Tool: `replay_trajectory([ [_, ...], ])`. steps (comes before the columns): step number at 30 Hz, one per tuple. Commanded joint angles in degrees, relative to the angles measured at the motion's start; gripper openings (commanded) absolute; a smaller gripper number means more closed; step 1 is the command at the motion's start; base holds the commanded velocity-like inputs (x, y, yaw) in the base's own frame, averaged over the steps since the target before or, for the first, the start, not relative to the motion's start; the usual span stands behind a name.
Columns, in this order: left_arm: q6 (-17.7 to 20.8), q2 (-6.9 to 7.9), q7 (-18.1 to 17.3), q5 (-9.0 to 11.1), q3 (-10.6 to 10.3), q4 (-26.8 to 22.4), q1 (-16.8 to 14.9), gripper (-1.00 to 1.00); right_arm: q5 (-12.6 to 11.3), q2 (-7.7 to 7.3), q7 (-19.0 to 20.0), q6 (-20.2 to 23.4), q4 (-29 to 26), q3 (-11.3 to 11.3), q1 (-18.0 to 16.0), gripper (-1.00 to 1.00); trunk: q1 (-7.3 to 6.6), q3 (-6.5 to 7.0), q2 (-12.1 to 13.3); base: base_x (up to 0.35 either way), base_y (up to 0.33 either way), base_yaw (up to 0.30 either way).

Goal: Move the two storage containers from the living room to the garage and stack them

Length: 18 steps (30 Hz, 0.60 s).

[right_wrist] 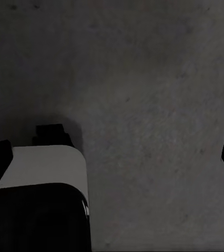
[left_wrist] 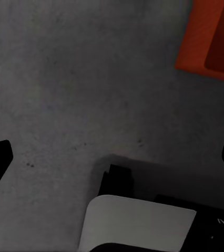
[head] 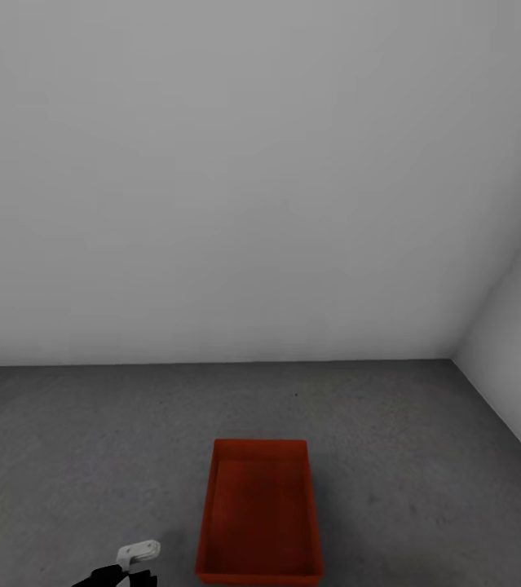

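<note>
One storage container (head: 260, 514) down on the dark grey concrete floor (head: 64, 440) of the garage, open side up, near the corner of the plain white walls (head: 211, 163), nothing inside it and nothing stacked on it yet. Left gripper (left_wrist: 112, 152) hanging just beside the box, fingers spread wide with bare concrete between them, gripping nothing; a corner of the orange-red box at the edge of the left wrist view. Right gripper (right_wrist: 112, 152) likewise spread over bare floor, empty. Judged step: first box placed, second one to fetch from the living room. Best done by backing straight off without nudging the box, then on the return lining the second one up square over these walls and lowering it level before letting go.
</note>
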Motion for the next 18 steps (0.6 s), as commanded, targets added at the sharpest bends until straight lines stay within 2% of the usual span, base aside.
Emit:
replay_trajectory([
  [1,0.2,0.05,0.1,0.4,0.1,0.0,0.0,1.00,-0.6,0.07,0.0,-0.4,0.2,0.4,0.2,1.00,0.00,0.05,0.0,0.000,0.000,-0.073],
  [7,0.2,0.40,0.1,0.4,0.1,0.0,0.0,1.00,-0.6,0.30,1.7,-0.4,0.2,0.4,0.6,1.00,0.00,0.57,0.0,0.000,0.000,-0.077],
  [18,0.2,0.48,0.1,0.5,0.1,0.0,0.1,1.00,-0.7,0.46,2.5,-0.3,0.2,0.4,0.6,1.00,-2.42,3.51,4.4,0.000,0.000,-0.078],
])
